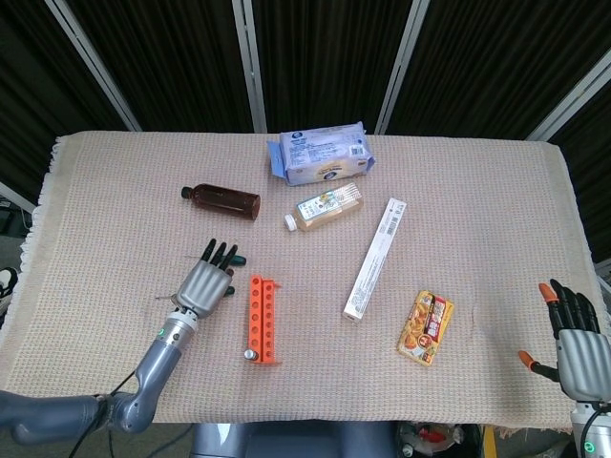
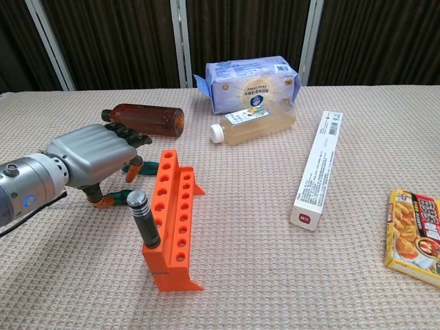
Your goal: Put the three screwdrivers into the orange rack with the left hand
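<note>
One screwdriver [image 2: 143, 218] stands in the orange rack [image 2: 172, 220]; left hand [image 2: 94, 159], fingers spread and grasping nothing, covers the other two.

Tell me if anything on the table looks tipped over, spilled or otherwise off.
Two bottles lie on their sides: the brown bottle and the clear bottle. No spill shows. In the orange rack, the one racked screwdriver stands straight. The left robot hand covers the other screwdrivers.
</note>
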You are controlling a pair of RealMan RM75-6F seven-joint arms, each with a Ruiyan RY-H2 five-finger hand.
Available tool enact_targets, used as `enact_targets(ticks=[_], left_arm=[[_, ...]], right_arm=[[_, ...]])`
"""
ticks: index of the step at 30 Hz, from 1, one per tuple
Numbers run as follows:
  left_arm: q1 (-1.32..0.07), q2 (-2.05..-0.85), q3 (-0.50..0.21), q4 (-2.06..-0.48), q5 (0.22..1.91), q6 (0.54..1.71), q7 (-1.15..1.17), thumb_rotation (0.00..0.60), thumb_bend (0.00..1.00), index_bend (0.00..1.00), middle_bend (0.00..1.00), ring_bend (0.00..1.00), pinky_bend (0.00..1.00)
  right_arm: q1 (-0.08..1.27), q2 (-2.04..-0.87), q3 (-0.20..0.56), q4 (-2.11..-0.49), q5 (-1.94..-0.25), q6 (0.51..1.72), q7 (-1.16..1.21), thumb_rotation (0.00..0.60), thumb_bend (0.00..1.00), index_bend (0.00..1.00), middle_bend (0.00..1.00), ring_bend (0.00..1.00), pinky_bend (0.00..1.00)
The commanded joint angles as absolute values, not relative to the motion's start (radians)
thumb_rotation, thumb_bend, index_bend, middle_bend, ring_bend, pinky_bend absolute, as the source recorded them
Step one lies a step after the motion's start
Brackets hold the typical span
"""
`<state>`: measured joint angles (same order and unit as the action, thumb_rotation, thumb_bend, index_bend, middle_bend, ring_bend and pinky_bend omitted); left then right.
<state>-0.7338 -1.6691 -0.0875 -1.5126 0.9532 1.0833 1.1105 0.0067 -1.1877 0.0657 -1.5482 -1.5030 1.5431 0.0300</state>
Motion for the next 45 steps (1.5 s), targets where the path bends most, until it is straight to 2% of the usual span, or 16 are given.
enact_targets(ticks=[1, 17, 25, 31, 38, 45], left_arm=[[-0.745, -1.692, -0.082, -1.491, 0.939, 1.084, 1.119, 0.6, 0.24, 0.42, 0.0, 0.0, 0.0], [-0.747, -1.734, -0.057, -1.444, 0.96, 1.103, 1.069, 0.6, 0.24, 0.46, 0.0, 0.0, 0.0], [-0.746, -1.735, -0.049, -1.444, 0.995, 1.117, 1.04, 0.6, 0.26, 0.58, 0.0, 0.0, 0.0], [-0.739, -1.725, -0.037, -1.455, 1.021, 1.126, 1.022, 0.6, 0.32, 0.67, 0.0, 0.0, 0.0], [-0.697, -1.652, -0.032, -1.552, 1.114, 1.196, 0.911, 0.6, 0.37, 0.69, 0.03, 0.0, 0.0], [-0.595, -1.491, -0.031, -1.757, 1.284, 1.31, 0.543, 0.6, 0.41, 0.7, 0.06, 0.0, 0.0]], right_arm=[[0.005, -1.188, 0.065, -1.546, -1.501, 1.543, 0.032, 0.6, 0.0, 0.0, 0.0, 0.0, 0.0], [0.001, -1.187, 0.064, -1.544, -1.495, 1.542, 0.036, 0.6, 0.0, 0.0, 0.0, 0.0, 0.0], [0.001, -1.188, 0.064, -1.541, -1.493, 1.539, 0.036, 0.6, 0.0, 0.0, 0.0, 0.0, 0.0], [0.004, -1.189, 0.065, -1.54, -1.494, 1.536, 0.037, 0.6, 0.0, 0.0, 0.0, 0.0, 0.0], [0.004, -1.188, 0.064, -1.539, -1.5, 1.54, 0.041, 0.6, 0.0, 0.0, 0.0, 0.0, 0.0], [0.006, -1.189, 0.061, -1.539, -1.509, 1.542, 0.04, 0.6, 0.0, 0.0, 0.0, 0.0, 0.0]])
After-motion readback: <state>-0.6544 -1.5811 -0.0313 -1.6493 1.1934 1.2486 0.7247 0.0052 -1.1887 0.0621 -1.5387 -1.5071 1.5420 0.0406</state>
